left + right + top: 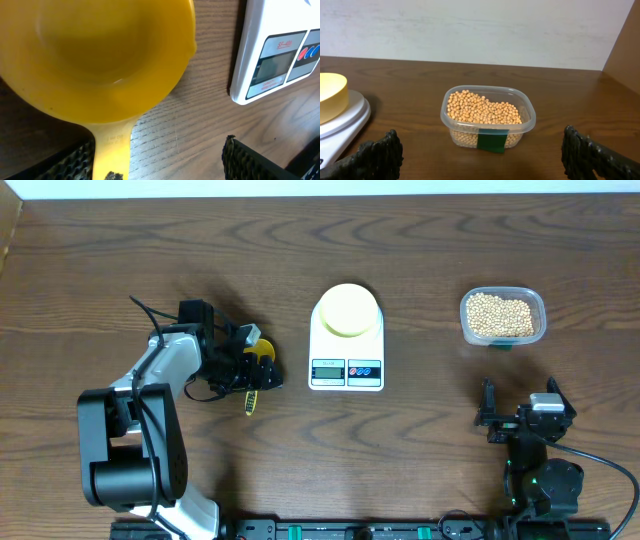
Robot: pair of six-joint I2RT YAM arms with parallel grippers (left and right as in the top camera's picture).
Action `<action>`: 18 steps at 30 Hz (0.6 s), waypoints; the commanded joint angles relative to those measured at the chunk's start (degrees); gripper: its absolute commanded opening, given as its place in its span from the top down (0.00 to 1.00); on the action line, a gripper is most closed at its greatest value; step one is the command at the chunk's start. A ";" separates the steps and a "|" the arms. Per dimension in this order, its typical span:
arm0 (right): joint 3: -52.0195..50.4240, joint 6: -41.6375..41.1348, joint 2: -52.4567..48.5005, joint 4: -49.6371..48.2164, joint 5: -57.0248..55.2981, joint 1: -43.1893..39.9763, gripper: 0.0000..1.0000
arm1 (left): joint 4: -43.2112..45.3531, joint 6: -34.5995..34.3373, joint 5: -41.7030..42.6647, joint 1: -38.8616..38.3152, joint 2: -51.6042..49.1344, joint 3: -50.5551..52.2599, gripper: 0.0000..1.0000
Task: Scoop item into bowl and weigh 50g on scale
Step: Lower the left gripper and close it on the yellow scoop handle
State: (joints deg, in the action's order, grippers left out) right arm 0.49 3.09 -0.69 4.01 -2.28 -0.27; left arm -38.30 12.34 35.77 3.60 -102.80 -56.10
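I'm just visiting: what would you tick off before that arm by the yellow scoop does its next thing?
1. Left gripper open around the scoop handle: ok, handle lies between its fingers, not yet clamped.
2. Scoop empty: ok.
3. Bowl on the scale: ok, looks empty.
4. Display zeroed: cannot tell, too small to read.
5. Beans in the tub, uncovered: ok.
6. Right gripper open, holding nothing: ok.

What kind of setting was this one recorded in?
Probably a robot lab bench, not a home kitchen: a wood-grain table against a plain white wall, a left arm and right arm at its edge, and a kitchen scale and beans set out as props.
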 commanded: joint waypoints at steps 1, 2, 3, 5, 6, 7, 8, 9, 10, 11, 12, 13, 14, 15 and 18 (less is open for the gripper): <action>-0.17 -0.92 0.35 0.09 0.07 -0.17 0.01 | 0.59 0.96 -4.55 -0.09 -2.05 3.21 0.17; -0.17 -0.92 0.35 0.09 0.07 -0.17 0.01 | 0.57 0.68 -5.38 -0.09 -2.25 3.39 0.17; -0.17 -0.92 0.35 0.09 0.07 -0.17 0.01 | 0.44 0.70 -5.60 -0.09 -2.51 3.45 0.17; -0.17 -0.92 0.35 0.09 0.07 -0.17 0.01 | 0.24 0.68 -5.57 -0.09 -3.34 3.50 0.22; -0.17 -0.92 0.35 0.09 0.07 -0.17 0.01 | 0.26 0.68 -5.55 -0.09 -3.72 3.50 0.24; -0.17 -0.92 0.35 0.09 0.07 -0.17 0.01 | 0.52 0.68 -5.57 -0.09 -4.35 3.50 0.24; -0.17 -0.92 0.35 0.09 0.07 -0.17 0.01 | 0.74 0.68 -5.55 -0.09 -4.81 3.50 0.24; -0.17 -0.92 0.35 0.09 0.07 -0.17 0.01 | 1.09 0.48 -5.55 -0.09 -5.55 3.50 0.25; -0.17 -0.92 0.35 0.09 0.07 -0.17 0.01 | 1.46 -0.07 -5.57 -0.09 -6.36 3.50 0.25; -0.17 -0.92 0.35 0.09 0.07 -0.17 0.01 | 1.73 -0.20 -5.55 -0.09 -7.02 3.50 0.26; -0.17 -0.92 0.35 0.09 0.07 -0.17 0.01 | 1.97 -0.46 -5.55 -0.09 -7.85 3.50 0.28; -0.17 -0.92 0.35 0.09 0.07 -0.17 0.01 | 2.23 -0.70 -5.53 -0.09 -8.68 3.50 0.29; -0.17 -0.92 0.35 0.09 0.07 -0.17 0.01 | 2.47 -0.96 -5.53 -0.09 -9.38 3.50 0.29; -0.17 -0.92 0.35 0.09 0.07 -0.17 0.01 | 2.64 -1.20 -5.55 -0.09 -9.88 3.50 0.31; -0.17 -0.92 0.35 0.09 0.04 -0.17 0.01 | 3.54 -2.45 -5.60 -0.09 -10.64 3.50 0.37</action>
State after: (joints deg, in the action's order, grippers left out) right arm 0.49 3.09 -0.69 4.01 -2.28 -0.27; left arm -35.53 11.03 40.03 3.75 -106.28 -56.66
